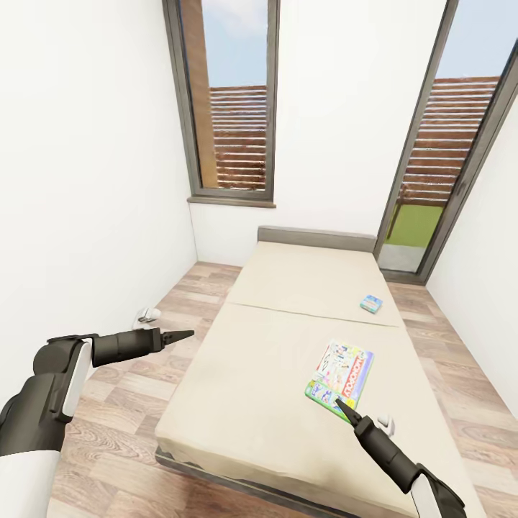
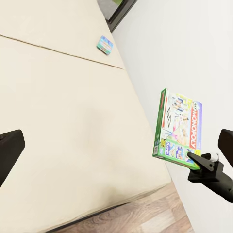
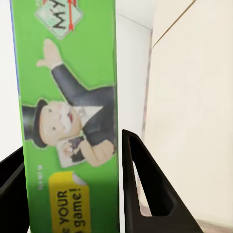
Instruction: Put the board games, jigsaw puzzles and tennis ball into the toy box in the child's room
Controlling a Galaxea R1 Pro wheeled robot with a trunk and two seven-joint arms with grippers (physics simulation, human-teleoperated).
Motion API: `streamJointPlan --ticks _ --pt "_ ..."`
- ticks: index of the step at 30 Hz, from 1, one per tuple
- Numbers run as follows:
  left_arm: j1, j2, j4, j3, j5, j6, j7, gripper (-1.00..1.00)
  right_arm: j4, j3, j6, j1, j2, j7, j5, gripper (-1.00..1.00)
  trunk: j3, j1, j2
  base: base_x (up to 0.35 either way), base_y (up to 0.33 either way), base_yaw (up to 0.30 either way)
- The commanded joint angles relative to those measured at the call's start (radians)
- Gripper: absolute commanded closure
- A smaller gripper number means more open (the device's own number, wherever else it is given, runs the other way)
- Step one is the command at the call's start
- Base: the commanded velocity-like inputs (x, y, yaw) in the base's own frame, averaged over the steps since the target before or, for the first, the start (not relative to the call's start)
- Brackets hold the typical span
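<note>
The right pincer (image 1: 344, 407) is clamped on the green edge of the Monopoly box (image 1: 341, 371), holding it over the cream bed (image 1: 273, 345). Farther up the bed lies a small blue game box (image 1: 371, 303). The left pincer (image 1: 180, 334) hangs open and empty above the wood floor (image 1: 115, 424).

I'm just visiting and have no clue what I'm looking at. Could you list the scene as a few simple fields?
place: bedroom, tall windows, wood-plank floor
bed: cream cover, grey headboard
green-edged board game: one edge between the right tool's fingers
right tool: shut on the game's edge
small blue board game: lying on the bed, nearer the headboard
left tool: over the floor beside the bed, holding nothing; fingers wide apart, open
</note>
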Motion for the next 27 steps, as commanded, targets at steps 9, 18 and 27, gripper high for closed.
streamJointPlan --ticks 9,18,27 --pt "-0.001 0.0 0.0 0.0 0.005 0.007 0.0 -1.0 0.001 -0.004 0.007 -0.001 0.005 0.001 -0.004 1.0 0.027 -0.034 0.062 0.0 0.0 0.0" --pt "-0.001 0.0 0.0 0.0 0.005 0.007 0.0 -1.0 0.001 -0.004 0.007 -0.001 0.007 -0.024 -0.004 1.0 0.055 -0.069 0.125 0.0 0.0 0.0" --pt "-0.001 0.0 0.0 0.0 0.006 0.007 -0.001 -1.0 0.001 -0.005 0.006 -0.001 0.014 -0.027 -0.005 1.0 0.083 -0.103 0.188 0.0 0.0 0.0"
